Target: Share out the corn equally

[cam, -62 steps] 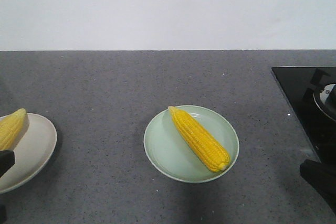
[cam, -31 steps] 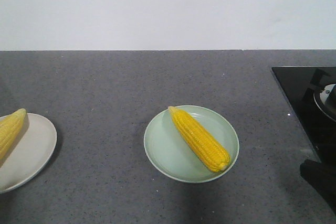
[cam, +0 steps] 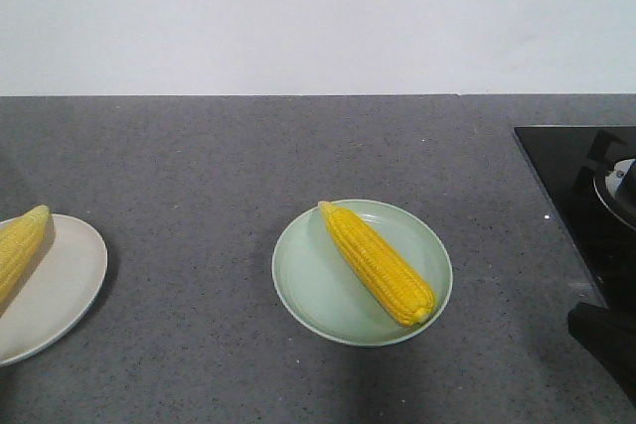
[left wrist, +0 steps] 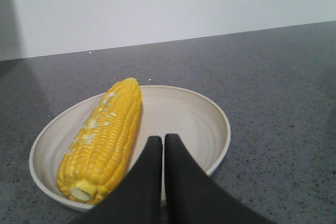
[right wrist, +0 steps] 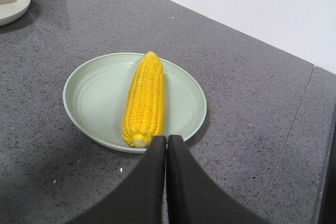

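One corn cob (cam: 378,261) lies diagonally on a pale green plate (cam: 308,285) at the middle of the counter; the right wrist view shows this corn cob (right wrist: 145,98) and the green plate (right wrist: 94,98) too. Another corn cob (cam: 18,247) rests on a cream plate (cam: 60,285) at the left edge, and in the left wrist view that corn cob (left wrist: 105,137) fills the left side of the cream plate (left wrist: 194,114). My left gripper (left wrist: 162,139) is shut and empty above the cream plate's near side. My right gripper (right wrist: 166,139) is shut and empty above the counter, well to the right of the green plate.
A grey speckled counter (cam: 199,166) runs back to a white wall. A black cooktop (cam: 571,186) with a pot edge (cam: 618,191) sits at the right. A dark part of the right arm (cam: 601,340) shows at the lower right.
A dark part of the left arm that showed at the lower left edge a second ago has left the front view. The corn and the plates have not moved.
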